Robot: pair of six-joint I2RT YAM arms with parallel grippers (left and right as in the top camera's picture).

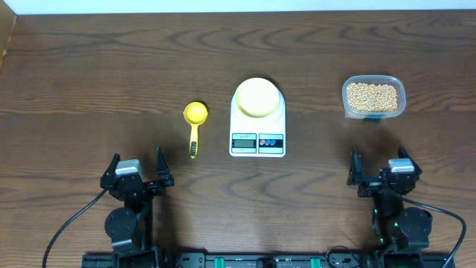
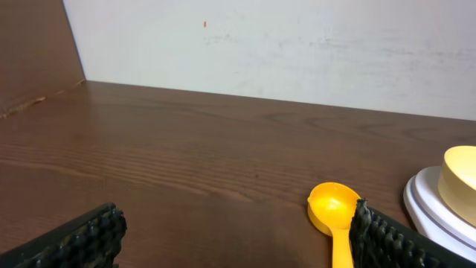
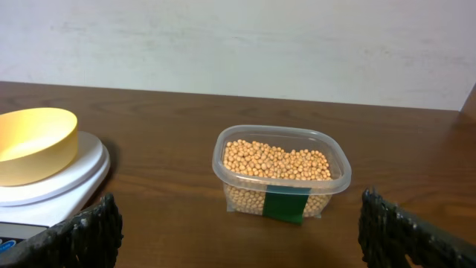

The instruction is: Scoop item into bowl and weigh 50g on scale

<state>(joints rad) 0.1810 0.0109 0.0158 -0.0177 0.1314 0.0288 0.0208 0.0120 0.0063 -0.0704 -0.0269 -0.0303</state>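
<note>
The beans point(image 1: 373, 97) point(image 3: 277, 159) fill a clear plastic tub point(image 1: 348, 99) point(image 3: 281, 176) at the back right. The pale yellow-green bowl point(image 1: 258, 97) point(image 3: 30, 143) point(image 2: 461, 181) stands empty on the white scale point(image 1: 257, 128) point(image 3: 71, 179) point(image 2: 420, 205) in the middle. A small yellow scoop point(image 1: 195, 119) point(image 2: 333, 211) lies left of the scale. My left gripper point(image 1: 137, 168) point(image 2: 238, 237) stands open near the front left, nothing between its fingers. Near the front right, my right gripper point(image 1: 379, 165) point(image 3: 242, 231) is also open and empty, the tub ahead of it.
The dark wooden table point(image 1: 89, 89) runs to a pale wall point(image 2: 297, 45) at the back. Black cables point(image 1: 67, 227) trail from the grippers down to the front edge.
</note>
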